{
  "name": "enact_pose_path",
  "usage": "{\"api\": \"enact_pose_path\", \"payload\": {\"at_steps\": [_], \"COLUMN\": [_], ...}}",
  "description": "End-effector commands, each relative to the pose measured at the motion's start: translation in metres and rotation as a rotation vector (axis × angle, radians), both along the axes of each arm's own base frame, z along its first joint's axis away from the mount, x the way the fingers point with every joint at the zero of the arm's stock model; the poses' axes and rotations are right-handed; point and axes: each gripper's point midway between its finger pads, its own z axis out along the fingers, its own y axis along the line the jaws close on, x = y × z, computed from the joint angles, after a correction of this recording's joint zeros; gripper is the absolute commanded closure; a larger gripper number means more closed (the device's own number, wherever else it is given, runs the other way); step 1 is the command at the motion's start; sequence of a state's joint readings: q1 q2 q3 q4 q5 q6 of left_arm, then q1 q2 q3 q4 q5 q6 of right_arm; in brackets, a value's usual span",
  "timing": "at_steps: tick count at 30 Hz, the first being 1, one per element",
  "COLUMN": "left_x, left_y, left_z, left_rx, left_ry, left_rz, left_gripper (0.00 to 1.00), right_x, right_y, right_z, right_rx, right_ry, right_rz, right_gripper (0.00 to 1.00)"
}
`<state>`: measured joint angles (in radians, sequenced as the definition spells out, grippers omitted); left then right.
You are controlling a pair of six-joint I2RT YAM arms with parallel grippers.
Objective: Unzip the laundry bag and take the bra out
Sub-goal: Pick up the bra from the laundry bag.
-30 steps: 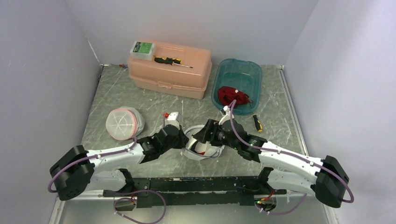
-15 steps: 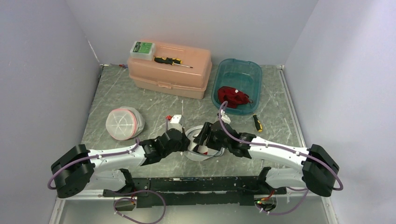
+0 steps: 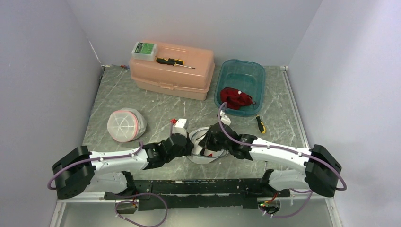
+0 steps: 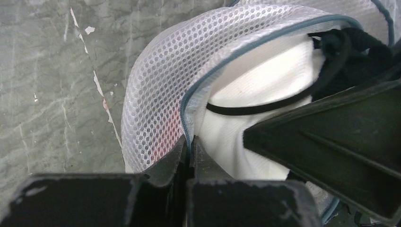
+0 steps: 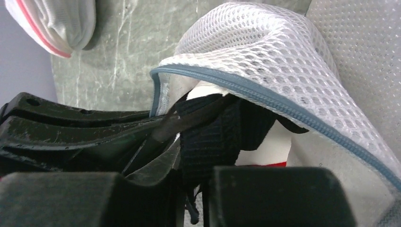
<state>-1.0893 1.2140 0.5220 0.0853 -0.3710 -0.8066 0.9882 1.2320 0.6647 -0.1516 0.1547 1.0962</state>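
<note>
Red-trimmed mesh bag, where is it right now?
In the top view, the red-trimmed mesh bag lies on the left side of the table, in front of the peach toolbox and left of the laundry bag.

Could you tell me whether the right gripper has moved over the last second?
Yes: the right gripper has moved lower, staying over the laundry bag.

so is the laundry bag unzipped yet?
Open: the laundry bag has its zipper edges parted, and the bra shows in the gap in both wrist views.
</note>
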Motion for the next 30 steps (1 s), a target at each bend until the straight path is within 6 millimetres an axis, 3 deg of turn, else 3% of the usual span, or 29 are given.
{"api": "enact_pose_path", "payload": {"at_steps": [1,4,15,24,30], "left_x": [0.005,0.005,0.008,0.009,0.008], "left_y": [-0.005,0.002,0.014,0.012,0.017], "left_z": [0.03,0.03,0.024,0.03,0.035], "left_rx": [-0.057,-0.055,-0.024,-0.02,-0.024], "left_ry": [-0.052,-0.059,-0.06,-0.056,-0.052], "left_rz": [0.023,0.04,0.086,0.089,0.104], "left_gripper": [0.97,0.97,0.97,0.97,0.97], "right_x": [0.009,0.006,-0.022,-0.053,-0.058], "right_y": [-0.009,-0.016,-0.005,0.002,-0.001], "right_z": [0.026,0.037,0.081,0.136,0.169], "right_rx": [0.0,0.007,0.165,0.346,0.33], "right_ry": [-0.113,-0.181,-0.43,-0.556,-0.608], "right_rz": [-0.002,0.034,0.316,0.51,0.573], "right_gripper": [0.89,1.0,1.0,1.0,1.0]}}
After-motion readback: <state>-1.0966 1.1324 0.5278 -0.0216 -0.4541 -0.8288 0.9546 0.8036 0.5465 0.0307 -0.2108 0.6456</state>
